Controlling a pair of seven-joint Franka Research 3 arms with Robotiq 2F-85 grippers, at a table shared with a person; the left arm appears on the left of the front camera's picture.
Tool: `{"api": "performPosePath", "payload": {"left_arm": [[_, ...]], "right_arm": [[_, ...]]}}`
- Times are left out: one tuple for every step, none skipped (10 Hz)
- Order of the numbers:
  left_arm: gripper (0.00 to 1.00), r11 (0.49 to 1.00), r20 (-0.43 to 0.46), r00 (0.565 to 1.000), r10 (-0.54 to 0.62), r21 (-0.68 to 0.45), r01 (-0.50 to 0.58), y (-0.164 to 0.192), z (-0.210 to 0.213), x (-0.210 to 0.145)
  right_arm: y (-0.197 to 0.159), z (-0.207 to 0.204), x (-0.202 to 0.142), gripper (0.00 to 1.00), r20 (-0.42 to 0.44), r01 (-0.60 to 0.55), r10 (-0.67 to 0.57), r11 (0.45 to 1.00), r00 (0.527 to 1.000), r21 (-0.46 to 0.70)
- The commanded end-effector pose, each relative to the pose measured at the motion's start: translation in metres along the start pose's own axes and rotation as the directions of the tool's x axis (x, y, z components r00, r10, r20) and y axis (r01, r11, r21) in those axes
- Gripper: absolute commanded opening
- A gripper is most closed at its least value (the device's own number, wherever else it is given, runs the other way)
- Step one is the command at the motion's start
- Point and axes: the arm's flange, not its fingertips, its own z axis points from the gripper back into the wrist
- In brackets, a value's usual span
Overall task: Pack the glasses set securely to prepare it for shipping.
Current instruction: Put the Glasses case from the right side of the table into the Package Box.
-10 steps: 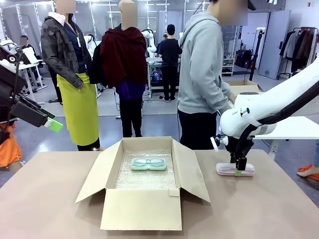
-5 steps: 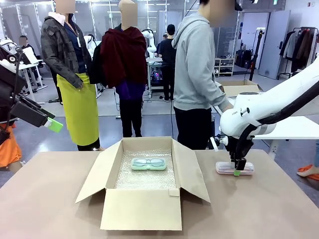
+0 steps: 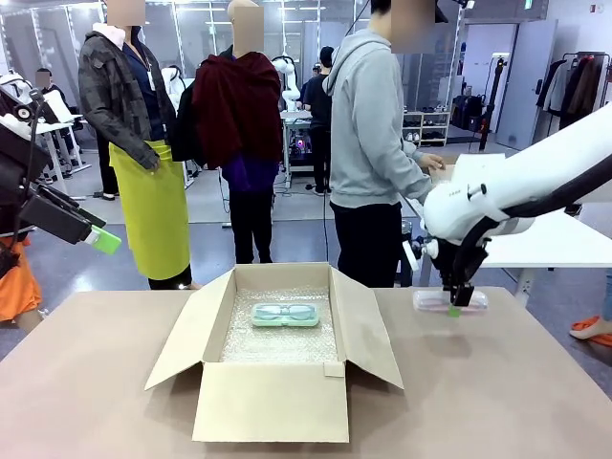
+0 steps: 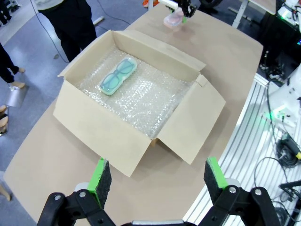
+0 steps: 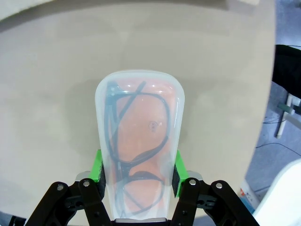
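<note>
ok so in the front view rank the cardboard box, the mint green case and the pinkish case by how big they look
1. cardboard box, clearly largest.
2. mint green case and pinkish case: they look about alike, and the right tool covers part of the pinkish one, so I won't rank them.

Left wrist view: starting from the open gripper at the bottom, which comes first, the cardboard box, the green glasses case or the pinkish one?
1. Cardboard box: its near wall is just ahead of the left gripper.
2. Mint green case: on the bubble wrap inside the box, toward its far side.
3. Pinkish case: beyond the box, held in the right gripper.
</note>
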Motion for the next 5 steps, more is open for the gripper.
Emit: {"api": "performPosePath", "payload": {"left_arm": [[1.0,1.0,0.005,1.0,-0.004,-0.004,0.004,0.0,0.001,0.0],[1.0,1.0,0.005,1.0,-0.004,-0.004,0.004,0.0,0.001,0.0],[1.0,1.0,0.005,1.0,-0.004,-0.004,0.004,0.0,0.001,0.0],[1.0,1.0,0.005,1.0,-0.004,-0.004,0.004,0.0,0.001,0.0],[1.0,1.0,0.005,1.0,-0.004,-0.004,0.004,0.0,0.001,0.0]], "right_arm": [[0.027,0.034,0.009,0.24,0.019,0.031,-0.031,0.999,0.999,0.009],[0.035,0.043,0.012,0.24,0.018,0.026,-0.027,1.0,0.999,0.008],[0.041,0.05,0.014,0.24,0.014,0.019,-0.019,1.0,1.0,-0.01],[0.044,0.053,0.015,0.24,0.014,0.022,-0.021,1.0,1.0,-0.014],[0.047,0.057,0.016,0.24,0.028,0.027,-0.027,1.0,0.999,-0.011]]}}
